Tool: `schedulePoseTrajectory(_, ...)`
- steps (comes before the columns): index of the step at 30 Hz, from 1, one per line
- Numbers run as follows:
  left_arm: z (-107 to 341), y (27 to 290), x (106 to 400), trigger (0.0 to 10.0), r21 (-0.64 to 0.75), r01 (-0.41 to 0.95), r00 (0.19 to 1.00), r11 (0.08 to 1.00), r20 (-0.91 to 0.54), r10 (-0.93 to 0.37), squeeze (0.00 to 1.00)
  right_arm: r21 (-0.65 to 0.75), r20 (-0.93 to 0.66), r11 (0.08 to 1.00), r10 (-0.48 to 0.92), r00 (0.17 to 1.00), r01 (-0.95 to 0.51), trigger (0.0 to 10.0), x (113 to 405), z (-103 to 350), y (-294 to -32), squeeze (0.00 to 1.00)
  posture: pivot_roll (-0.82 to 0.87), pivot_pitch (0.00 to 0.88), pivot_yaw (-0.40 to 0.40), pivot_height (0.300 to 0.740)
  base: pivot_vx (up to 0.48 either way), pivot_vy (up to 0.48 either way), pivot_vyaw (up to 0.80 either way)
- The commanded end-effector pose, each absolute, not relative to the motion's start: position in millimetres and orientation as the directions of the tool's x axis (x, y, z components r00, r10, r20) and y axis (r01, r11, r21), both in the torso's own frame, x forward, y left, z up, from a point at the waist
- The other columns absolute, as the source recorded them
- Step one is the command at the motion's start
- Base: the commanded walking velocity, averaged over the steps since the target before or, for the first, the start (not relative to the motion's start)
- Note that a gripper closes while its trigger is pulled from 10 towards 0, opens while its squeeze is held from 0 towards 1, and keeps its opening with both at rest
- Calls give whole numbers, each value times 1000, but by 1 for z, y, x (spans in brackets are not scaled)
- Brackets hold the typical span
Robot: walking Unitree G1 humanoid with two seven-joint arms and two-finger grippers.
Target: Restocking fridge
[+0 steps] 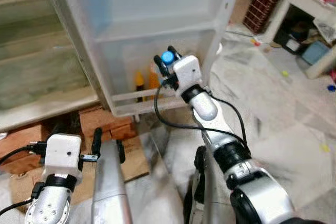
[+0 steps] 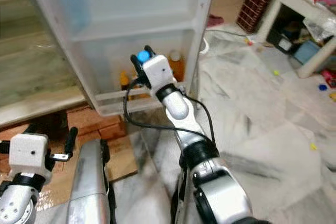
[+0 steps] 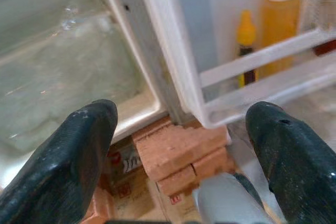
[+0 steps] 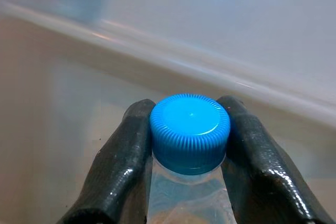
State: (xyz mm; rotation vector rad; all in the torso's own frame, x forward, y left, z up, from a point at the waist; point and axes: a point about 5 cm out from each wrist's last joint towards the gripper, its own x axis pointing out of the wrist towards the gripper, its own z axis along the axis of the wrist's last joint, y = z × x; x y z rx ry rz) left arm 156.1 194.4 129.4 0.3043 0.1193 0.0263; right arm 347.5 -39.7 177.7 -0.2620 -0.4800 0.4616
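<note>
The right gripper (image 1: 164, 61) reaches into the lower shelf of the open fridge door (image 1: 157, 30), its two black fingers (image 4: 118, 166) clamped on the neck of a clear bottle (image 4: 190, 195) with a blue cap (image 4: 190, 129), which it holds above the shelf's white rail (image 1: 149, 96). Behind that rail stand a yellow-capped bottle (image 3: 245, 45) and a taller orange bottle (image 3: 279, 24), just beside each other. The left gripper (image 3: 184, 156) hangs low with its fingers spread apart and holding nothing, above a stack of red bricks (image 3: 181, 153) under the fridge's corner.
</note>
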Motion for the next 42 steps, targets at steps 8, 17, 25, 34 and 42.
schedulePoseTrajectory(8, 138, 194, 136, 10000, 308, 29, 986, 951, -167, 24, 0, -372, 482, 891, 426, 766, -261, 10000, 355, 195, -32, 0, 294, 296, -21, 486, 0, 0, 0)
schedulePoseTrajectory(17, 138, 188, 132, 10000, 282, 39, 980, 959, -196, 18, 0, -182, 262, 952, 289, 921, -247, 10000, 355, 140, -43, 0, 284, 318, -23, 486, 0, 0, 0)
schedulePoseTrajectory(25, 131, 189, 145, 10000, 270, 16, 980, 963, -197, 39, 0, -155, 166, 945, 313, 935, -289, 10000, 355, 125, -50, 1000, 244, 289, -38, 486, 0, 0, 0)
schedulePoseTrajectory(34, 121, 195, 174, 10000, 316, -89, 976, 945, -163, 146, 0, -182, 332, 921, 388, 860, -345, 10000, 364, 164, -65, 1000, 180, 201, -61, 486, 0, 0, 0)
schedulePoseTrajectory(42, 115, 189, 201, 10000, 309, -89, 985, 947, -117, 130, 0, -181, 373, 884, 467, 802, -431, 10000, 351, 171, -86, 1000, 113, 88, -68, 486, 0, 0, 0)
